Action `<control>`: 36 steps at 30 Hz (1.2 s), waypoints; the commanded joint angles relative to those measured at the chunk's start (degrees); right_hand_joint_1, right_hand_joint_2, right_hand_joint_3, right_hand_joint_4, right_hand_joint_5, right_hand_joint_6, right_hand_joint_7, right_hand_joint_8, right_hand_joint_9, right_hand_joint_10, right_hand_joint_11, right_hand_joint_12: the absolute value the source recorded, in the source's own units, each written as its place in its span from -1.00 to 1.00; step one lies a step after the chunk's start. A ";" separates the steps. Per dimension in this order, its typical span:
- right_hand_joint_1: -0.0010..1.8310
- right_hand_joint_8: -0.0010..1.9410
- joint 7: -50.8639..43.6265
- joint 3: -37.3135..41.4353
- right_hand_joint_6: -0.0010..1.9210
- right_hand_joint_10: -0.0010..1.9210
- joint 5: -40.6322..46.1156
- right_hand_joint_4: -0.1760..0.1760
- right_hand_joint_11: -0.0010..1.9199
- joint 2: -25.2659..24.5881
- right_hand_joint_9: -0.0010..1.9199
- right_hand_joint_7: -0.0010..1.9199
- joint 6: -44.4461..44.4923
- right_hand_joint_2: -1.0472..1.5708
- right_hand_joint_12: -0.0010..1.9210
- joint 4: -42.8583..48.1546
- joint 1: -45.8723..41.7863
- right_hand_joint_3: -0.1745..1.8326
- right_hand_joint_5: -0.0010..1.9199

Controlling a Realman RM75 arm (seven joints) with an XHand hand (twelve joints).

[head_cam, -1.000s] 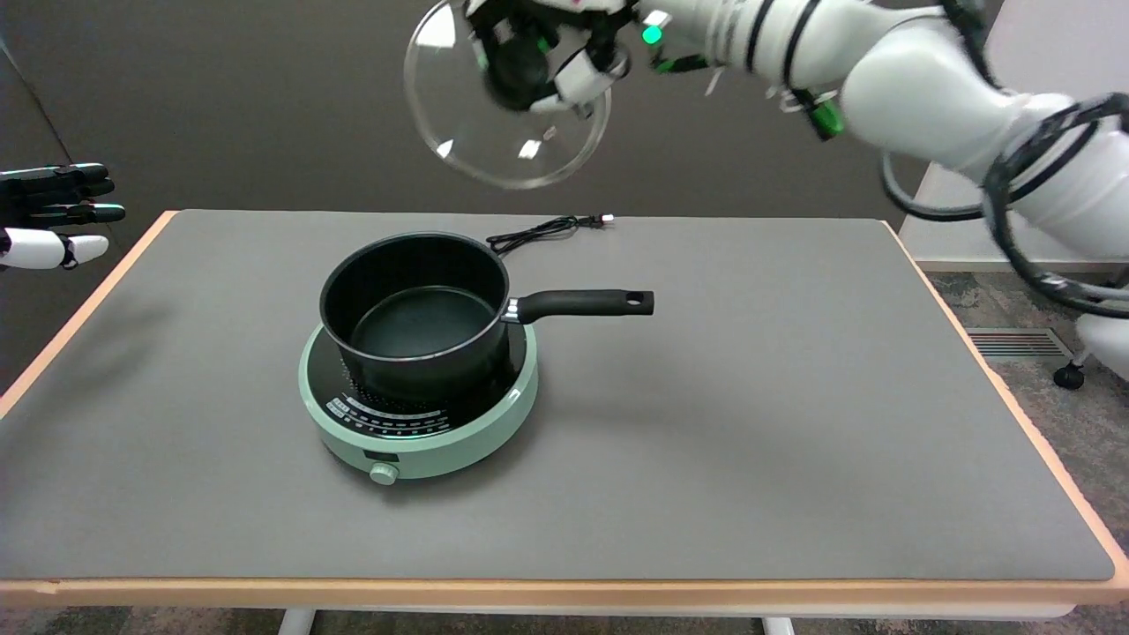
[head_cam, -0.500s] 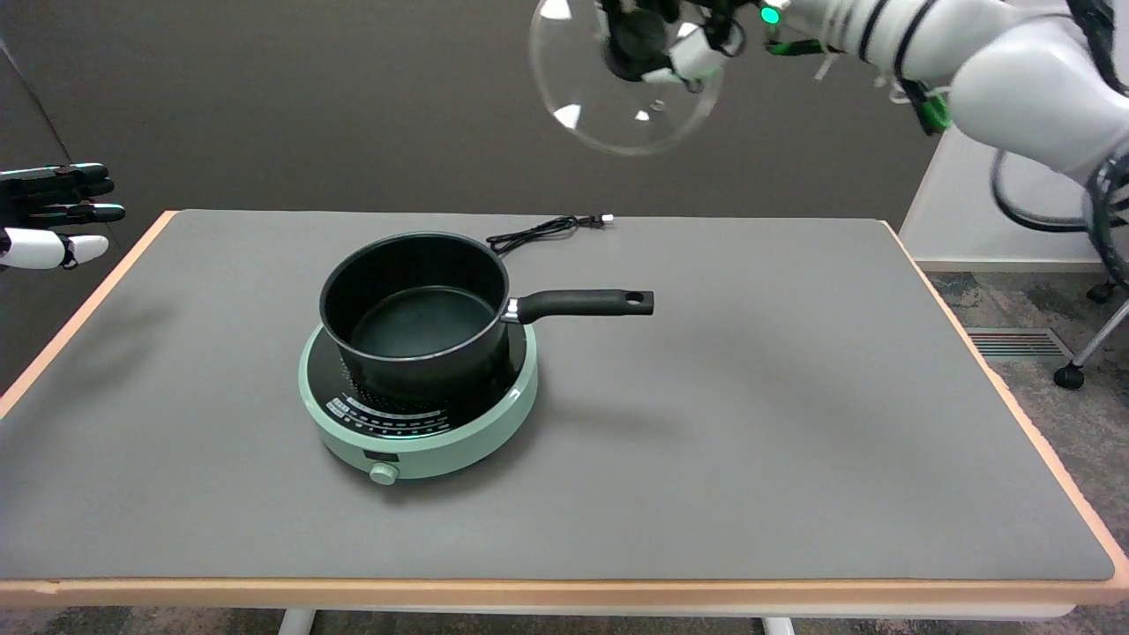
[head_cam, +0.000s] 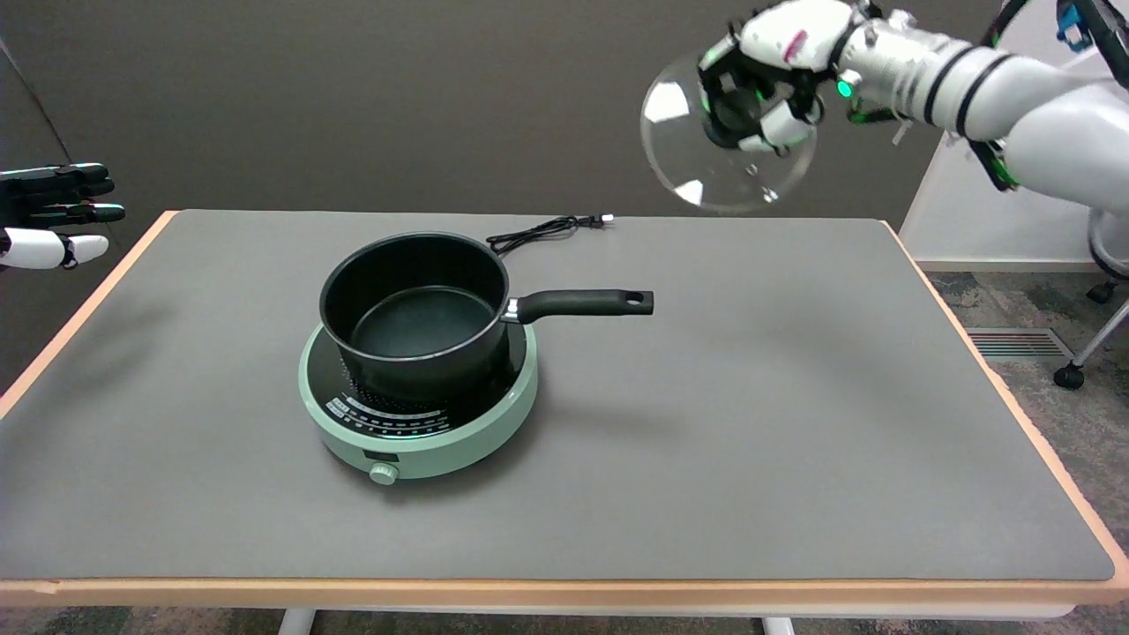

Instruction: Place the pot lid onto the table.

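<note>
Lid point(head_cam: 697, 172) moved right & lower, held by right hand point(head_cam: 763, 84).

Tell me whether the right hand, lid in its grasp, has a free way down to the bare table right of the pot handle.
Probably yes: the right hand holds the glass lid in the air, and the grey table below it lies bare.

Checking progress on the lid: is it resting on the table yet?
No, the right hand holds the glass lid up in the air above the table.

One head camera looks down across the table point(head_cam: 794, 423).
</note>
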 commanded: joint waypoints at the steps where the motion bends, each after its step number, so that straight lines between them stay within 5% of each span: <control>1: 0.49 0.26 0.24 0.53 0.19 0.34 0.26 1.00 -0.28 7.13 -0.11 -0.04 0.23 0.48 0.09 -4.97 -12.40 -0.33 -0.23; 17: 0.49 0.26 -0.19 0.45 0.19 0.35 11.57 1.00 -0.27 8.35 -0.10 -0.04 -6.86 0.48 0.09 -1.13 -15.07 -0.32 -0.23; 36: 0.49 0.25 -0.24 2.15 0.18 0.37 12.43 1.00 -0.26 5.91 -0.10 -0.03 -14.25 0.48 0.09 -2.38 -18.98 -0.32 -0.23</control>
